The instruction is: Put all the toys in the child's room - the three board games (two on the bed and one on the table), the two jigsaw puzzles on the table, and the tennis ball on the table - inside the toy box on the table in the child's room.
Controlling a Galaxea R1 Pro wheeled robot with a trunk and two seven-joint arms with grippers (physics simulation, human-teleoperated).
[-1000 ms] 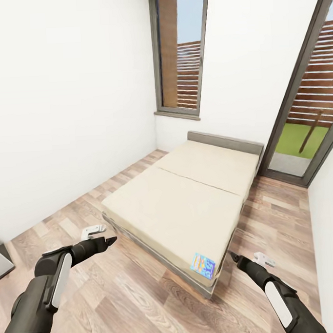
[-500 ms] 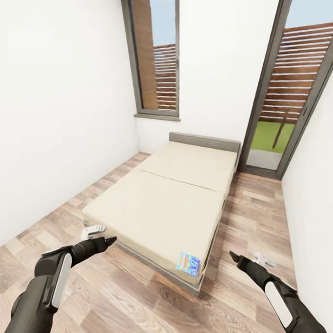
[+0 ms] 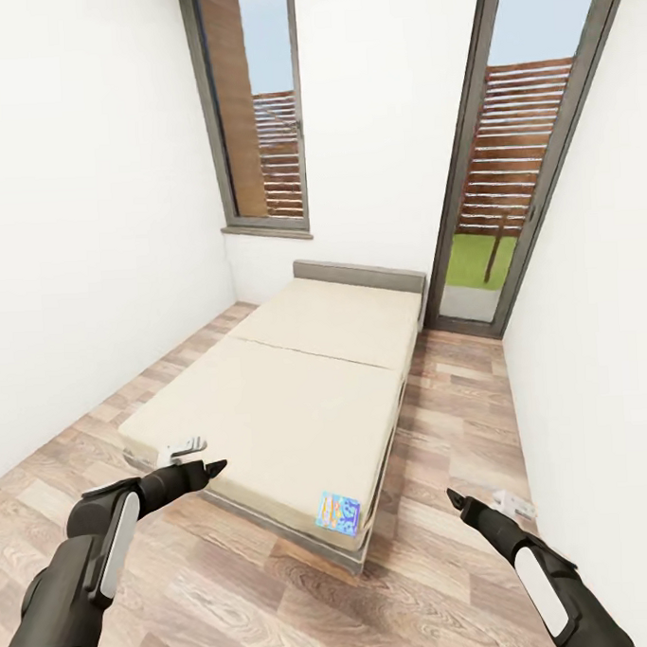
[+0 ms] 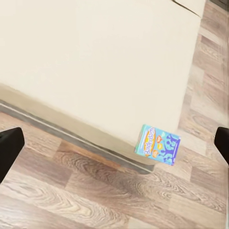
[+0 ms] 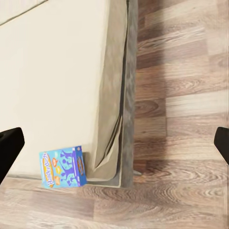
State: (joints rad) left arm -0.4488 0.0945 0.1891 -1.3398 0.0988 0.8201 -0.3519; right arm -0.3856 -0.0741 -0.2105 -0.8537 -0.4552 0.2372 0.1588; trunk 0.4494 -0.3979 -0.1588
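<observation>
White walls, a tall window [image 3: 253, 109] and a glazed door [image 3: 504, 153] enclosed a wood-plank floor [image 3: 233, 594], nothing standing between robot and bed [image 3: 271, 402]. Its flat cream mattress showed two panels and a seam; a small blue board game [image 3: 338, 512] lay at its near right corner. Left hand [image 3: 215, 467] and right hand [image 3: 453, 496] hung empty, fingers spread wide.

A home bedroom, narrow and white-walled; a low cream bed [image 3: 289, 392] in two panels with a grey headboard [image 3: 359, 275] fills the middle of the wood-plank floor [image 3: 462, 430]; a tall window [image 3: 252, 109] and a glazed door [image 3: 514, 152] look out on a slatted fence and grass; a small blue board game [image 3: 338, 512] lies at the mattress corner.
</observation>
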